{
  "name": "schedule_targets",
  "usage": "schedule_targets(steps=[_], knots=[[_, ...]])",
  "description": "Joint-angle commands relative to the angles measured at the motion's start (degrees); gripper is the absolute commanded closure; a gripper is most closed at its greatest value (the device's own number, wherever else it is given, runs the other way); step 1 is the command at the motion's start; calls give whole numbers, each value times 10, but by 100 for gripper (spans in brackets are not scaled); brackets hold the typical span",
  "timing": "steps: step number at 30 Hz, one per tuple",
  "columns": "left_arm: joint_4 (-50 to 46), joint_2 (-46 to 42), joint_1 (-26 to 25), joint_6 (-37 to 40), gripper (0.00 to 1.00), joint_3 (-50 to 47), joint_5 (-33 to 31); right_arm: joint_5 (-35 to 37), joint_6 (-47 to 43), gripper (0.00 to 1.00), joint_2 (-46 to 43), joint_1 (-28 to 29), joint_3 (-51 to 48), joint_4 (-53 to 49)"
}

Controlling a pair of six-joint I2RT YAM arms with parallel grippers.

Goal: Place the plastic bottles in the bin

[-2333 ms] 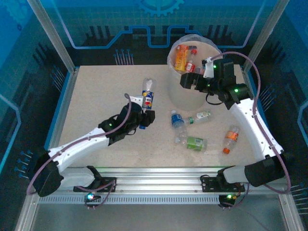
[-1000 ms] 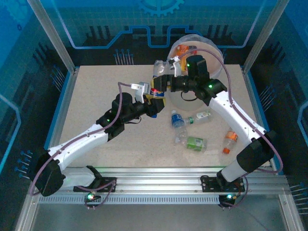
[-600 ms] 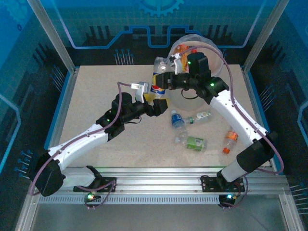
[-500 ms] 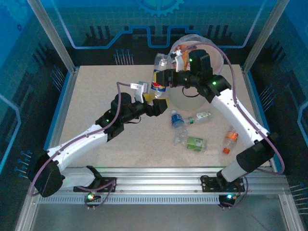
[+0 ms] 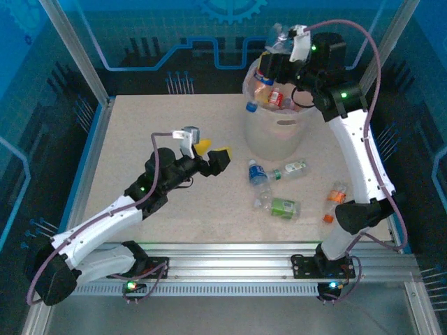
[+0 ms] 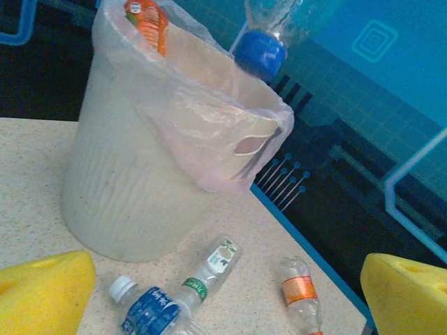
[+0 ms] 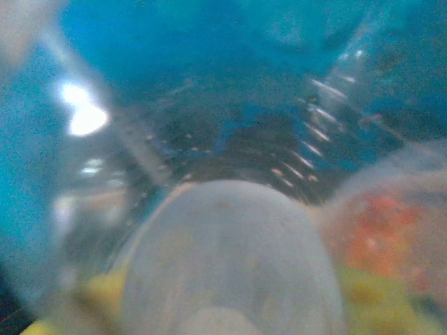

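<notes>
One bottle [image 6: 276,28] in grasp of the right tool [image 5: 271,66], cap-down over the bin [image 5: 279,136]; left tool [image 5: 213,150] released.

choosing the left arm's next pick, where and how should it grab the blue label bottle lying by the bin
Grip the blue label bottle across its labelled middle, from above and the left, with the left gripper closing across its width. It lies flat on the table, and the label band is its straight, widest part. A clear bottle crowds its right side.
</notes>
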Motion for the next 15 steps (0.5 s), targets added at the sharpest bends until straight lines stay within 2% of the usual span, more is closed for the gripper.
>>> schedule_targets(steps=[1, 8, 15], knots=[[0, -25, 3, 21, 1, -14, -29, 80, -15, 52, 25, -23, 35, -30], [-21, -39, 3, 23, 1, -26, -35, 159, -25, 52, 89, -46, 106, -92], [-31, -41, 4, 15, 1, -34, -37, 168, 0, 52, 137, -58, 134, -136]])
